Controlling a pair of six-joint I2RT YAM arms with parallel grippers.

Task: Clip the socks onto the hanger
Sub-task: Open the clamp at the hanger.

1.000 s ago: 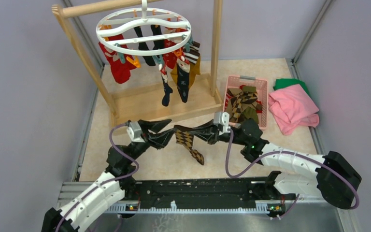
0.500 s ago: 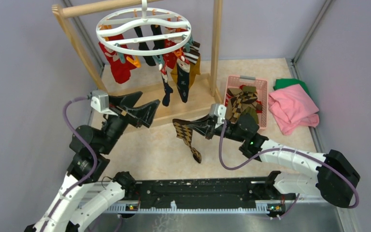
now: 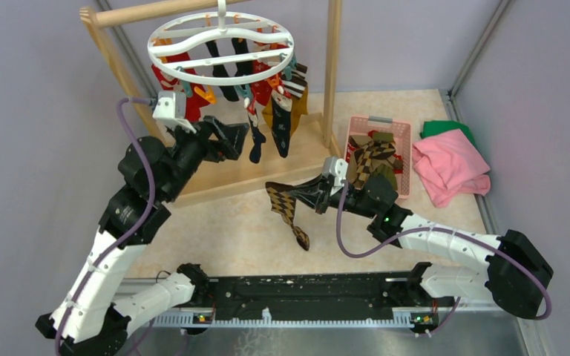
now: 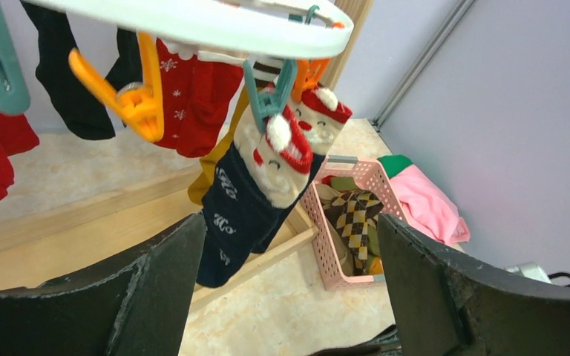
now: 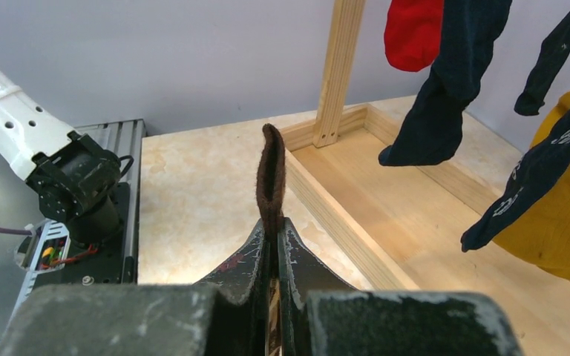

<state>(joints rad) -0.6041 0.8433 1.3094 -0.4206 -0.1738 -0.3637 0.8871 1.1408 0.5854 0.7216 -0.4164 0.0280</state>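
Currently the right claw (image 3: 306, 195) is clamped on the cuff of the brown argyle sock (image 3: 288, 213), well in front of the hanger (image 3: 193, 46) and well below it. The sock hangs from that single pinched edge with its toe toward the table (image 3: 223, 233). In the right wrist view the cuff stands upright out of the closed fingers. This grip probably serves to present a free edge that a clip can bite.

Closer to the hanger, the left claw (image 3: 236, 141) sits just beneath the near rim with its fingers wide apart and nothing between them. Its wrist camera shows at the upper left an orange clip (image 4: 130, 100) dangling empty from the ring. Beside it a teal clip (image 4: 267, 100) grips a navy Santa sock (image 4: 260, 185). The left claw appears stationed there to press a clip open while the right claw feeds the cuff in. The argyle sock is well apart from the left claw, nearer the arm bases than the hanger and to its right.

Under the hanger ring, red, black, mustard and navy socks already hang inside the wooden rack (image 3: 333, 67). Right of the hanger and lower, a pink basket (image 3: 408, 159) on the table holds more argyle socks.
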